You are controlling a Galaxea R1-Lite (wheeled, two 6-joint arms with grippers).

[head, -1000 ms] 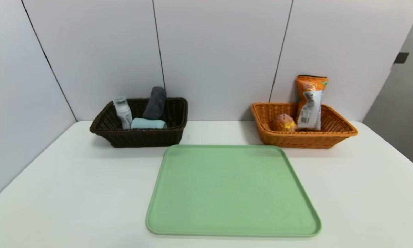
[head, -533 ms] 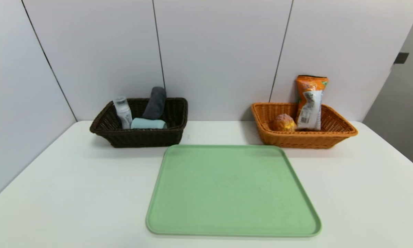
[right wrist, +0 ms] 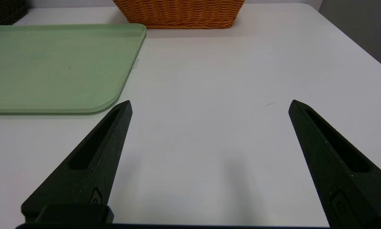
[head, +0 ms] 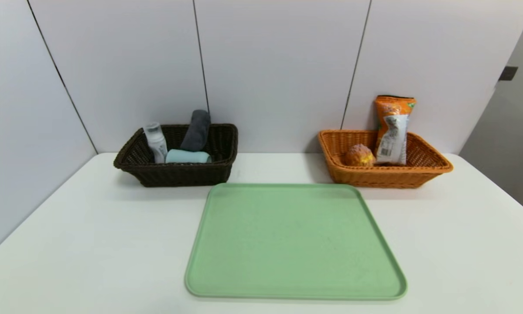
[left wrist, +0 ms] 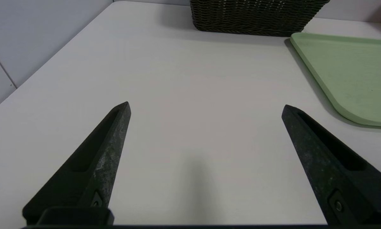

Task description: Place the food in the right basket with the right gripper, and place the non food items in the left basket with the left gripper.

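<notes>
I see bottle, cup, cloth in dark left basket; bun and snack packet in orange right basket; left gripper and right gripper both spread wide, empty, over tabletop beside green tray

Green tray, white table, pale panelled wall

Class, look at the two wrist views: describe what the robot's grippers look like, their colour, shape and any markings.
Both the left gripper and the right gripper have two matte black fingers tapering to pointed tips. Each finger carries a long recessed slot along its length and a small round fastener near its base. The surfaces show faint pale speckling. No cables or sleeves show.
</notes>
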